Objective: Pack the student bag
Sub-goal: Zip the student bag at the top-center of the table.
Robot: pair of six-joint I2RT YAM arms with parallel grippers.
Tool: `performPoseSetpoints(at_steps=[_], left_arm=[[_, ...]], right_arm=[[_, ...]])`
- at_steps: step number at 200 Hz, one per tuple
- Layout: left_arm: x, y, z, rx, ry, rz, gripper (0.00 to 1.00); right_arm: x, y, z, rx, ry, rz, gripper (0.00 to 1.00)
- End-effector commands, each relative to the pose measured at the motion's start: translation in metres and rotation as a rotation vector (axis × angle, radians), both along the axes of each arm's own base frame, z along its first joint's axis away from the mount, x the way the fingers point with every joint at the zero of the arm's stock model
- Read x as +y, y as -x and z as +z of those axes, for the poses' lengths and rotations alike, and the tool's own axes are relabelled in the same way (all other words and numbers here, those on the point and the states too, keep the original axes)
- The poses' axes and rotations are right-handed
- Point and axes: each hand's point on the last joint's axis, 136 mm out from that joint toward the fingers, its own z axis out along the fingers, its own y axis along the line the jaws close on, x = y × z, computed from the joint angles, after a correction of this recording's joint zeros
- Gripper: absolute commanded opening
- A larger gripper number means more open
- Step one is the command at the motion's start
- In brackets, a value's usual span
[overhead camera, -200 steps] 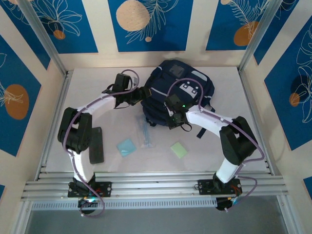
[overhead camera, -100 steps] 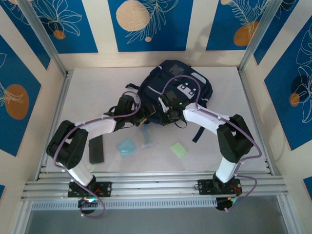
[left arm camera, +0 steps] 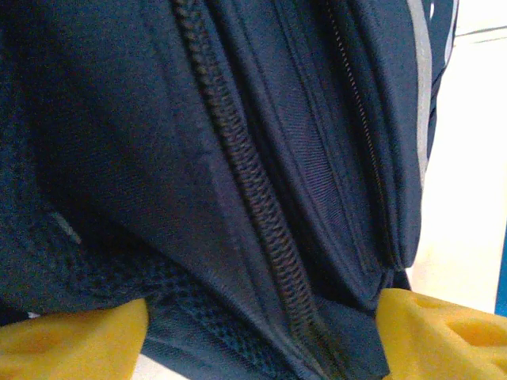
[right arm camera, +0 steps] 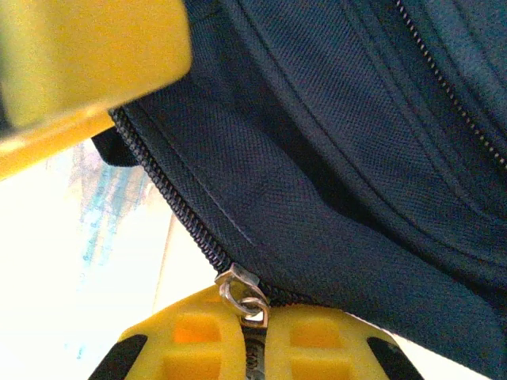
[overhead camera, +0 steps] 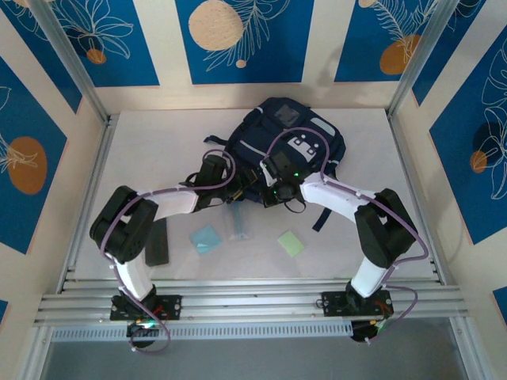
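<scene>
The student bag [overhead camera: 289, 138], dark navy with a pale grey patch, lies at the back middle of the table. My left gripper [overhead camera: 242, 184] is at its near-left edge. In the left wrist view the yellow fingertips [left arm camera: 75, 336] stand wide apart, open, with the bag's fabric and zipper [left arm camera: 261, 237] lying between them. My right gripper [overhead camera: 272, 188] is right beside it at the bag's near edge. It is shut on the metal zipper pull [right arm camera: 247, 299] of the bag [right arm camera: 356, 158]. A yellow finger of the left gripper [right arm camera: 87, 55] shows close by.
On the table in front of the bag lie a black case [overhead camera: 157, 241], a light blue note pad [overhead camera: 206, 237], a clear plastic sleeve [overhead camera: 236, 222] and a green note pad [overhead camera: 291, 243]. Metal frame posts and a rail edge the table.
My left arm swung from the bag's upper-left side down to its near edge, next to the right gripper. The right gripper shifted slightly left, still holding the zipper pull.
</scene>
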Motion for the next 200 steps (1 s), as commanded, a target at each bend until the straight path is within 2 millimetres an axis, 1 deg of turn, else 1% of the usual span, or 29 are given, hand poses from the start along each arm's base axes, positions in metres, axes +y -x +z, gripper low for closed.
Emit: performPoseSetpoints(at_steps=[1, 7, 15, 27, 37, 43, 52, 66, 77, 114, 151, 177, 193, 200], left_arm=[[0.008, -0.017, -0.022, -0.006, -0.113, 0.036, 0.76], [0.006, -0.019, -0.027, 0.003, -0.120, 0.028, 0.71], [0.004, -0.022, -0.031, 0.008, -0.120, 0.021, 0.61], [0.003, -0.025, -0.035, 0.009, -0.120, 0.021, 0.39], [0.003, -0.028, -0.034, 0.003, -0.117, 0.022, 0.22], [0.003, -0.030, -0.032, -0.004, -0.116, 0.022, 0.12], [0.004, -0.032, -0.028, -0.013, -0.115, 0.023, 0.00], [0.007, -0.035, -0.019, -0.031, -0.113, 0.026, 0.00], [0.010, -0.039, -0.008, -0.052, -0.107, 0.029, 0.00], [0.020, -0.047, 0.025, -0.109, -0.115, 0.012, 0.00], [0.033, -0.050, 0.044, -0.136, -0.117, 0.009, 0.00], [0.039, -0.050, 0.055, -0.152, -0.111, 0.001, 0.00], [0.043, -0.051, 0.061, -0.162, -0.116, 0.001, 0.00], [0.046, -0.051, 0.063, -0.167, -0.118, 0.004, 0.00]], right_arm=[[0.008, 0.013, 0.014, 0.001, -0.054, 0.056, 0.00], [0.007, 0.015, 0.011, 0.007, -0.046, 0.062, 0.00], [0.005, 0.017, 0.008, 0.010, -0.032, 0.069, 0.00], [0.001, 0.020, 0.004, 0.014, -0.008, 0.075, 0.00], [-0.003, 0.023, 0.001, 0.016, 0.010, 0.076, 0.00], [-0.005, 0.024, 0.000, 0.016, 0.020, 0.078, 0.00], [-0.010, 0.026, -0.002, 0.015, 0.037, 0.079, 0.00], [-0.020, 0.027, -0.007, 0.010, 0.089, 0.085, 0.00], [-0.033, 0.027, -0.013, 0.000, 0.164, 0.094, 0.00], [-0.098, 0.019, -0.029, -0.035, 0.515, 0.084, 0.00], [-0.154, -0.001, -0.027, -0.072, 0.747, -0.048, 0.00], [-0.191, -0.011, -0.027, -0.028, 0.802, -0.194, 0.00], [-0.206, -0.018, -0.025, -0.016, 0.771, -0.299, 0.00], [-0.209, -0.020, -0.025, -0.010, 0.743, -0.337, 0.00]])
